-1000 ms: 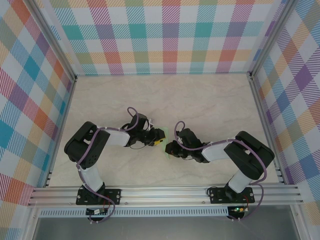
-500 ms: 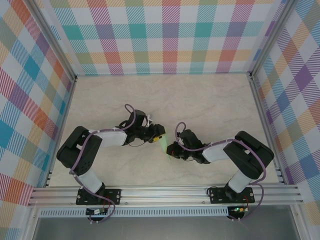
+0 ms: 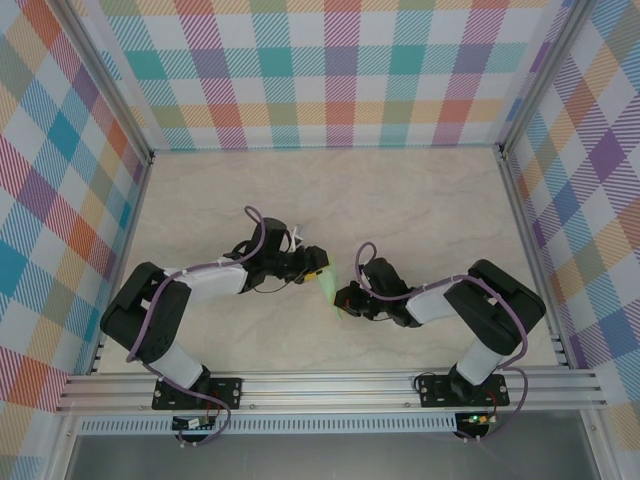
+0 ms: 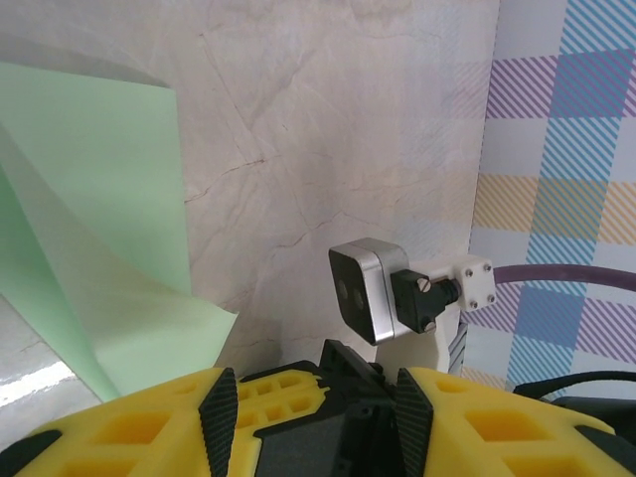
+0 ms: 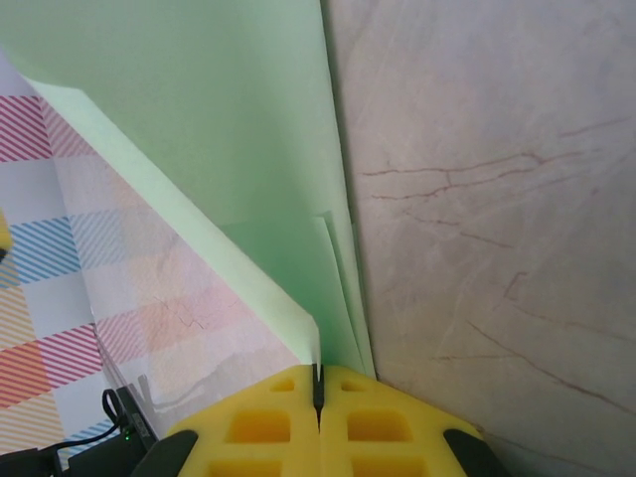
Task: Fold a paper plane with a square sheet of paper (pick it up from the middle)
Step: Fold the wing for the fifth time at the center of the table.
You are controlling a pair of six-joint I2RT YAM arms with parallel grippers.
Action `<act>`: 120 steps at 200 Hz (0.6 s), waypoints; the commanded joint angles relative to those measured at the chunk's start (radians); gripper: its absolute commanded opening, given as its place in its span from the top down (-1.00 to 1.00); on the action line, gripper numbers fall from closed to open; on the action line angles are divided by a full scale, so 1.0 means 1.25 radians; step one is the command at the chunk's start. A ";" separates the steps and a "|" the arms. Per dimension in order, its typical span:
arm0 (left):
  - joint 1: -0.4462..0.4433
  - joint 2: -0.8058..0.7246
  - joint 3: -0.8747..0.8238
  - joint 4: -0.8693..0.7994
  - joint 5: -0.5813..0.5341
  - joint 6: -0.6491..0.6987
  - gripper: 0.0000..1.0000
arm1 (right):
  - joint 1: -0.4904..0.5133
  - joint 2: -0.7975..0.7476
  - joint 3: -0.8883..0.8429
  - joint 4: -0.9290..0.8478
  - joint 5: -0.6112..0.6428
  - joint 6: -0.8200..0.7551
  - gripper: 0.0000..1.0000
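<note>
Right gripper has its yellow fingers pressed flat together on the square sheet of paper, pinching what looks like a doubled edge. The pale green sheet rears up from that pinch rather than lying flat, over the table, near its middle and between the two arms. Left gripper sits just beside it, fingers spread and nothing between them. The sheet curls off to one side of that gripper, not into the gap. I read this as a re-grip to set up a fold, with the plane far from done. To do it well, the right holds firm and level. The left slides in so a free edge goes squarely between its pads before it closes, well apart from the right's pinch. Thin paper buckles easily, so go slowly and don't tug, or the crease wanders
</note>
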 commanded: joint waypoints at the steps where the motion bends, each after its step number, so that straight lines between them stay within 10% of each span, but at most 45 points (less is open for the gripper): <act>1: -0.011 0.033 -0.007 0.050 0.030 0.014 0.03 | -0.002 0.036 -0.006 -0.063 -0.010 0.010 0.93; 120: 0.003 0.197 0.063 0.067 -0.015 0.043 0.04 | -0.011 0.051 -0.002 -0.100 -0.031 0.005 0.95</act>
